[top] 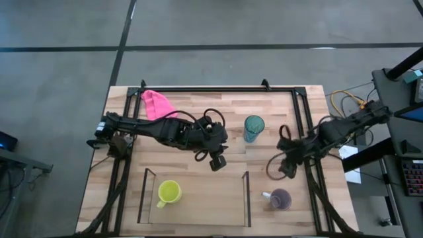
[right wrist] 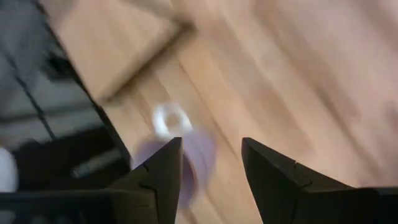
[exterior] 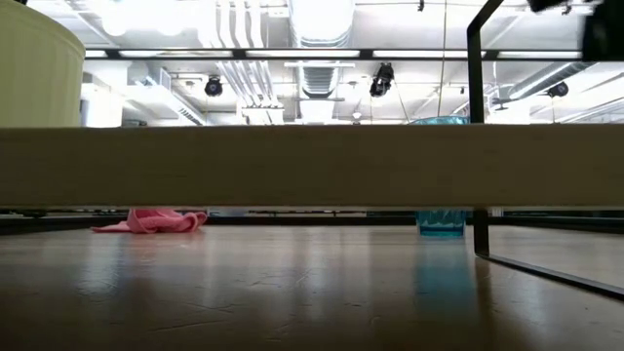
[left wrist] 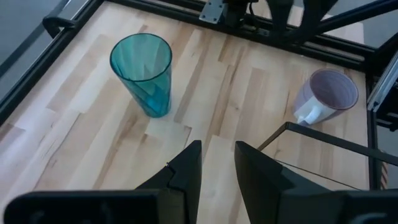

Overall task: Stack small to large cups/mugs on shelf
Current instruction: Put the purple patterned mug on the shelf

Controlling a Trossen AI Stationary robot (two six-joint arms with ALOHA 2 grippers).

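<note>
A: High view. We take the shelf (top: 196, 197) as landmark. What stands in it?

B: Only the yellow mug (top: 168, 192), at its left end. The purple mug (top: 280, 199) sits outside, just beyond the right panel; the teal tumbler (top: 254, 127) stands past the shelf's far right corner, and the pink cloth (top: 156, 104) lies well beyond its far left corner. The left gripper (top: 216, 161) hangs over the shelf's far edge, the right gripper (top: 285, 168) between tumbler and purple mug. We cannot read either finger gap here.

A: Low view?

B: The shelf base fills the middle; behind it we see only the tumbler (exterior: 441, 222) and the cloth (exterior: 151, 220). Part of a gripper shows at the top right.

A: Left wrist view?

B: The left gripper (left wrist: 217, 163) holds nothing, its fingers a narrow gap apart. The tumbler (left wrist: 143, 72) and purple mug (left wrist: 325, 96) stand ahead, apart from it.

A: Right wrist view?

B: The right gripper (right wrist: 211, 163) is moderately open and empty; the purple mug (right wrist: 177, 155) lies blurred just off one finger, untouched.
</note>
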